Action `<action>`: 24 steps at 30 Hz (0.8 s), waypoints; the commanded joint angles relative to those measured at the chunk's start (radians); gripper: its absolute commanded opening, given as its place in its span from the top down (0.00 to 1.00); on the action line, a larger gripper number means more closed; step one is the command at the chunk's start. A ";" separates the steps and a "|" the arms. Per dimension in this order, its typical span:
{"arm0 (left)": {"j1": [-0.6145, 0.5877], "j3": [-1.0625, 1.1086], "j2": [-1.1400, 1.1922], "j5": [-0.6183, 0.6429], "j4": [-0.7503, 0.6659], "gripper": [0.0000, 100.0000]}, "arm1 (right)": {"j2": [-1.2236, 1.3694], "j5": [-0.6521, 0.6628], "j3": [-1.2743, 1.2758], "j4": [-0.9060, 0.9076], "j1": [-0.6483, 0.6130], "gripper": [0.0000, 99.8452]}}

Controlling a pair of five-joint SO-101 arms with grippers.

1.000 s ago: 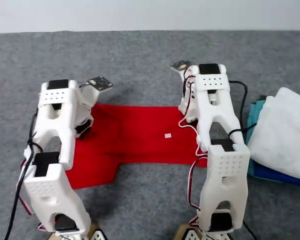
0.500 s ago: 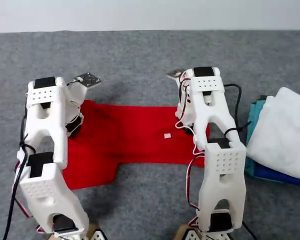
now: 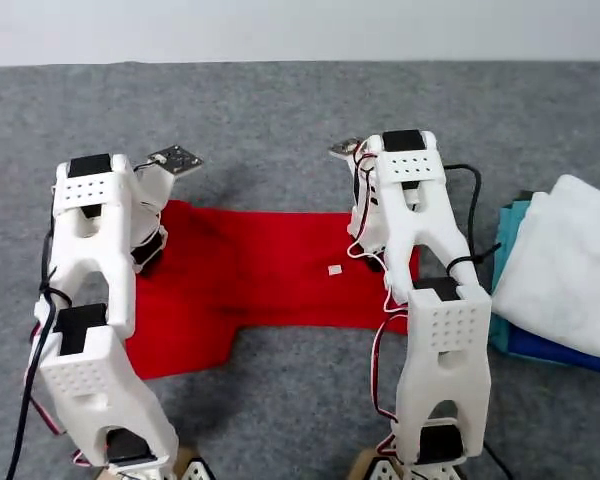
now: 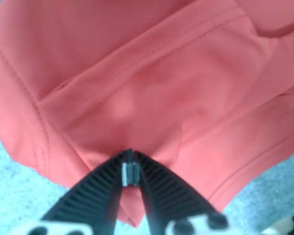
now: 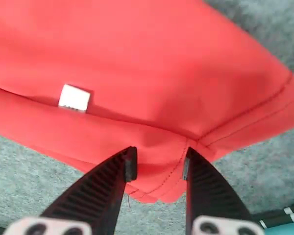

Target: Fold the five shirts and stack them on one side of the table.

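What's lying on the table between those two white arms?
The red shirt, spread on the grey table, with a small white tag on it, as the high view shows.

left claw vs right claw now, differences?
Left claw is shut, tips pinching the red shirt; right claw is open, tips apart around a hemmed corner. Left sits at the shirt's end far from the folded stack, right at the near end. Both are down on the same shirt.

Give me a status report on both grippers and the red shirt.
Left gripper shut on red shirt. Right gripper open, straddling its corner. Folded stack lies apart, nothing blocking.
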 commanded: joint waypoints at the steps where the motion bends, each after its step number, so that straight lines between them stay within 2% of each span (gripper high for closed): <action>1: 0.000 -0.031 -0.068 0.002 0.003 1.00 | -0.039 -0.003 -0.071 0.039 0.033 0.83; 8: 0.000 -0.031 -0.068 0.002 0.002 1.00 | 0.031 -0.005 -0.071 0.036 0.059 0.84; 13: -0.005 -0.031 -0.068 0.000 -0.006 1.00 | 0.038 -0.006 -0.071 0.035 0.054 1.00; 24: -0.006 -0.033 -0.068 0.000 -0.008 1.00 | -0.165 0.002 -0.005 0.044 0.058 0.99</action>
